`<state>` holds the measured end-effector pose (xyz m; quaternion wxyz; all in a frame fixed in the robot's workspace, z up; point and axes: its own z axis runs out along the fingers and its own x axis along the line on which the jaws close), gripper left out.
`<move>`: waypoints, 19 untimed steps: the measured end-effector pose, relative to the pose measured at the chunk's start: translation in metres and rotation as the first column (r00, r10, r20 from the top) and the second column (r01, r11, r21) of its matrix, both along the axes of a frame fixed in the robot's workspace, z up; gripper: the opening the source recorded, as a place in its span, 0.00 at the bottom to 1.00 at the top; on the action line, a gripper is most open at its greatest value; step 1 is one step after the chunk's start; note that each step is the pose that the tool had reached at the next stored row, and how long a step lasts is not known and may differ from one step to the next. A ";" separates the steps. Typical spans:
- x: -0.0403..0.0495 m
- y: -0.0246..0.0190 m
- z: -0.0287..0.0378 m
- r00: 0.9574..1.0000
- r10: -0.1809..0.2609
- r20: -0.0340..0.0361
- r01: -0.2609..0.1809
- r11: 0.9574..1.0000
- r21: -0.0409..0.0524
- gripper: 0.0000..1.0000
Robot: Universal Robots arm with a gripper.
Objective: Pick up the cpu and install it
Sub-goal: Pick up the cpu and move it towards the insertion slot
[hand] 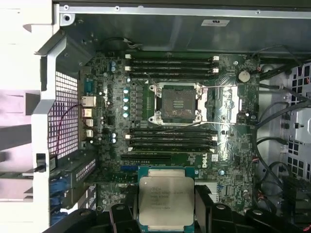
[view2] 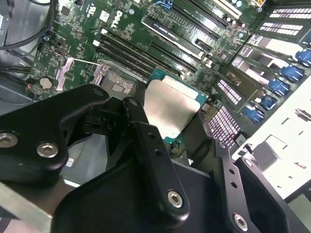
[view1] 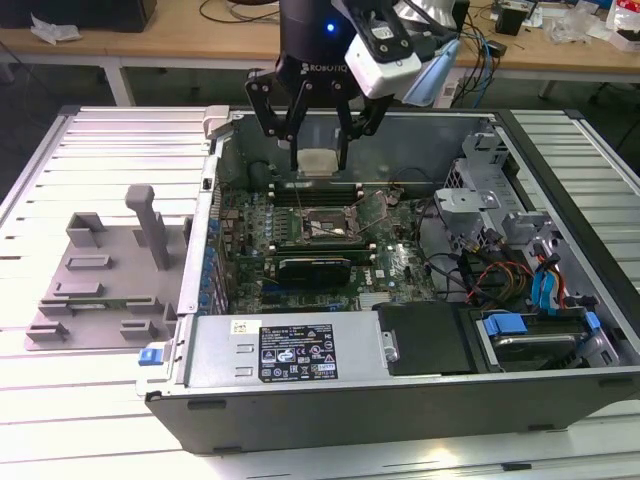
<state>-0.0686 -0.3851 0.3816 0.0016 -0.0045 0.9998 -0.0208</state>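
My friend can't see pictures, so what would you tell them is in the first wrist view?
The robot's black hand holds a square silver chip by its sides over a green computer board inside an open computer case. Farther along the board is the open metal-framed socket, with long dark slots on both sides.

cpu [hand: 166, 201] in end effector [view1: 319, 165] | above motherboard [hand: 108, 121] | motherboard in case [view1: 400, 408] | case on table [view1: 100, 150]

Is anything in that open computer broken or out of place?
Nothing looks damaged. The socket sits open and empty; the cpu is clamped between the jaws of the gripper above the motherboard.
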 end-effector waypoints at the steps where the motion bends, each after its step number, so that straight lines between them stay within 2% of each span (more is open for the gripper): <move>1: 0.0003 0.0000 -0.0011 1.000 0.000 0.000 0.000 1.000 0.000 0.55; 7: 0.0027 0.0002 -0.0144 1.000 0.000 0.000 0.000 1.000 0.000 0.55; 19: 0.0069 0.0003 -0.0321 1.000 0.000 0.000 0.000 1.000 0.000 0.55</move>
